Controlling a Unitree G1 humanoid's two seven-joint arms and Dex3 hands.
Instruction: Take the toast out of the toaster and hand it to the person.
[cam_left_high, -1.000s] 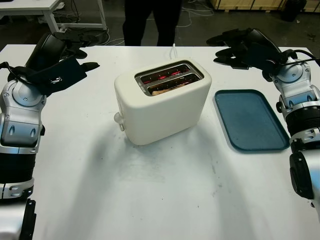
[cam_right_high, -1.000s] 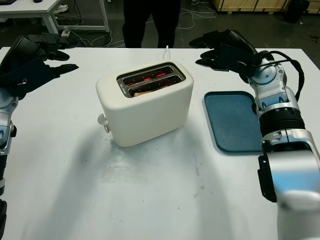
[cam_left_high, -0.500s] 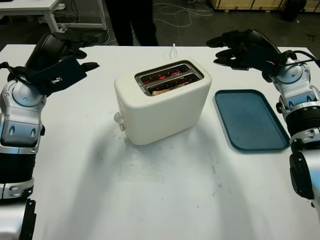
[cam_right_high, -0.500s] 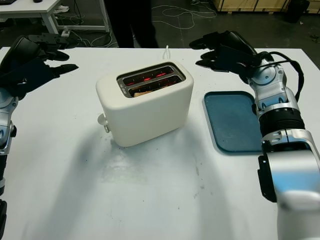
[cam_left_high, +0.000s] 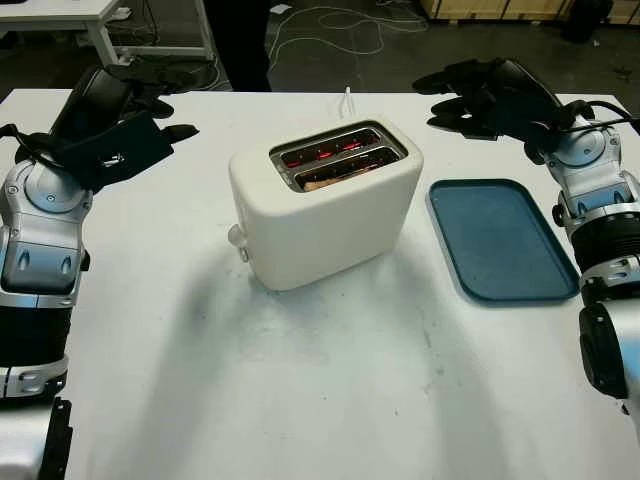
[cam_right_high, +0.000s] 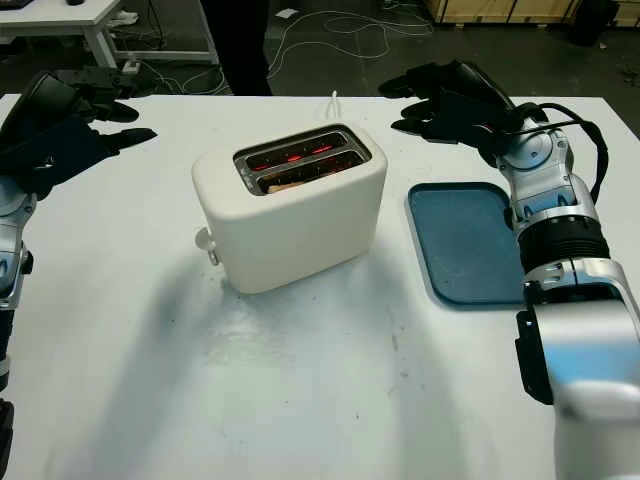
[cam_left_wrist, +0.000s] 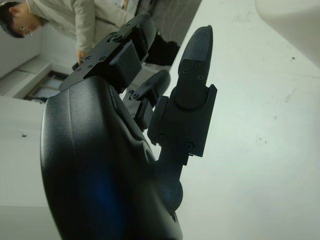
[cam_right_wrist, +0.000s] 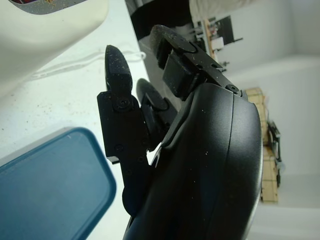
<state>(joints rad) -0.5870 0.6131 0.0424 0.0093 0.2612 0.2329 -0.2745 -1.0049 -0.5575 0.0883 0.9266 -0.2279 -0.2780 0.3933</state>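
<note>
A cream-white toaster (cam_left_high: 325, 210) with 2 slots glowing red-orange inside, where pale brown toast (cam_left_high: 322, 183) shows, stands on a white, faintly grey-scuffed worktop (cam_left_high: 330, 380) beside a dark teal-blue tray (cam_left_high: 500, 240), with each black robot hand on a silver-grey and black arm

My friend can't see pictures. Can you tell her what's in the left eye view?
A cream-coloured two-slot toaster with glowing red slots stands mid-way on a white table, toast low in its near slot. An empty blue rectangular tray lies beside it. The robot's black left hand and right hand hover open on either side.
</note>
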